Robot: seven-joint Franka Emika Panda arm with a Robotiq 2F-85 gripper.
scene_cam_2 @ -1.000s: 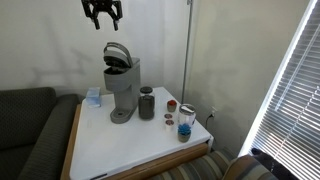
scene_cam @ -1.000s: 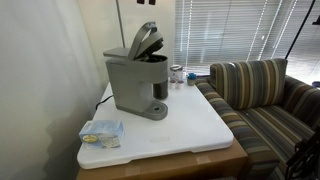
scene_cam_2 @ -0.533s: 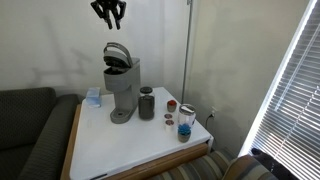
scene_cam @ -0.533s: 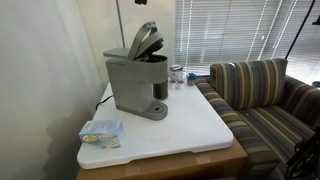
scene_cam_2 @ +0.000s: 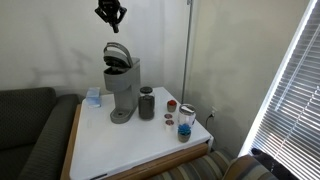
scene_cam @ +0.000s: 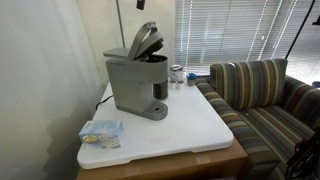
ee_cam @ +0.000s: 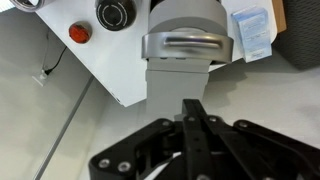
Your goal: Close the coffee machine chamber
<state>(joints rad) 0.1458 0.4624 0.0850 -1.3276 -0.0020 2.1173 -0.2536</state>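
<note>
Zero contact yet with chamber (scene_cam: 147,42): tilted up, open atop coffee machine (scene_cam: 135,85), toward one side of white table (scene_cam: 190,130). Hovering well above, gripper (scene_cam_2: 111,16) clenched tight on nothing. Probably shut to give one blunt tip for pressing chamber down. Roughly in line over chamber in wrist view.

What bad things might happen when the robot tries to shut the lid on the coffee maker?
1. The shut jaws hang high above the raised chamber. If they come down off-centre, they might slide off its rounded top instead of pushing it shut.
2. Pushing too hard might tip the coffee machine or shove it along the table.
3. The dark jar stands near the machine and might get knocked over.
</note>
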